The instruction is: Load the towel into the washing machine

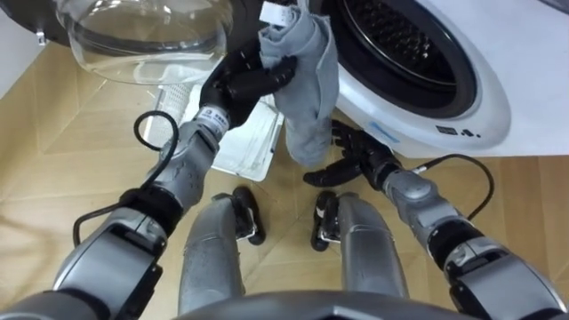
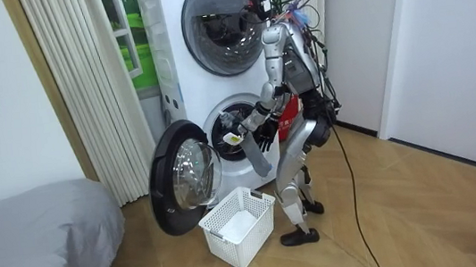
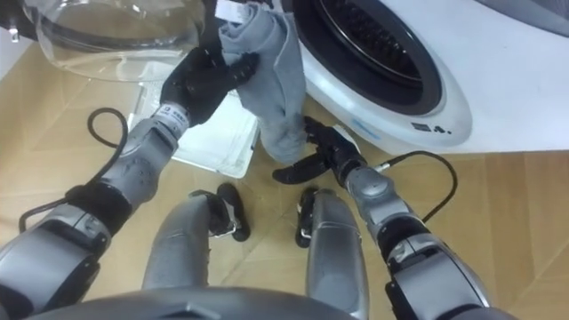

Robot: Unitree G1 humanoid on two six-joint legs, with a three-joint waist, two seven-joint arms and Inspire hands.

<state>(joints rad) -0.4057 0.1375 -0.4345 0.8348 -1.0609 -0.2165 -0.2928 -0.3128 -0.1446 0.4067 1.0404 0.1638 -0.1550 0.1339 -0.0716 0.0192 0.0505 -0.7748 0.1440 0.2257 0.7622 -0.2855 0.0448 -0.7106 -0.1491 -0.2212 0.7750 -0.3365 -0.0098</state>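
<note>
Your left robot hand (image 1: 244,82) clasps the towel (image 1: 311,98), which hangs straight down; the drum (image 1: 400,40) lies to its right, the spread right robot hand (image 1: 351,160) beneath.

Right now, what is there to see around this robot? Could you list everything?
washing machine: one, white, before the robot, open
door: one, clear glass, swung open at the robot's left
towel: one, grey, held up before the washing machine's opening
second machine: one, white, stacked on top
basket: one, white, on the floor by the door
bed: one, grey, room view's left
curtain: one, pale, beside the machines
left hand: one, black, curled round the towel
right hand: one, black, fingers relaxed, beneath the towel
</note>
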